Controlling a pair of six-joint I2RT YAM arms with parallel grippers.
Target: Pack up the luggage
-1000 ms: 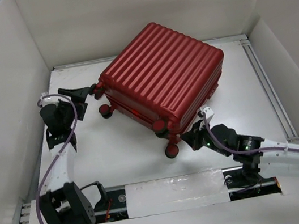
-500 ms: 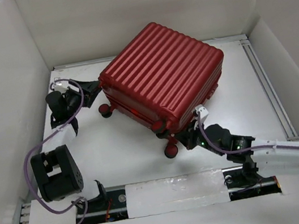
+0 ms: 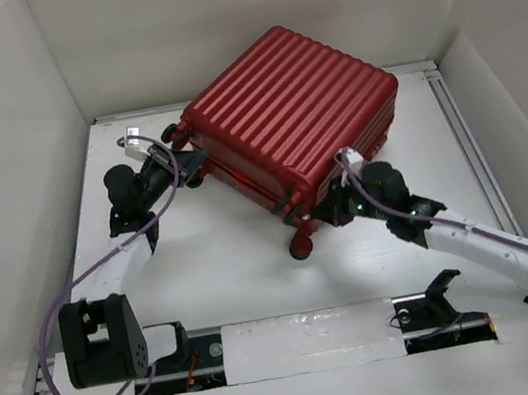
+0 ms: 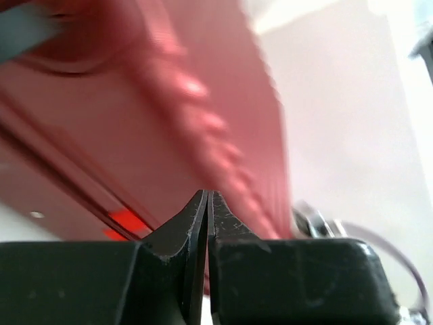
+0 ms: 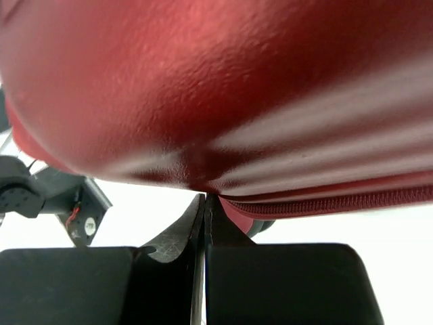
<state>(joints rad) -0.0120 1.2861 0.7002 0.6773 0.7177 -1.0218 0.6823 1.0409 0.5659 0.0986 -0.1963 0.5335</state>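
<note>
In the left wrist view the luggage (image 4: 135,115) is blurred, its edges cut off.

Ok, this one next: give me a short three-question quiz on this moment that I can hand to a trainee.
1. True or false: the luggage lies shut, with none of its lining showing.
2. Pick one. The left gripper is: A) wide open; B) shut with nothing between its fingers; C) shut on a wheel.
3. Short answer: whose wrist view shows the zipper running along the luggage's edge, the left gripper's or the right gripper's?

Key: 1 true. 2 B. 3 the right gripper's.
</note>
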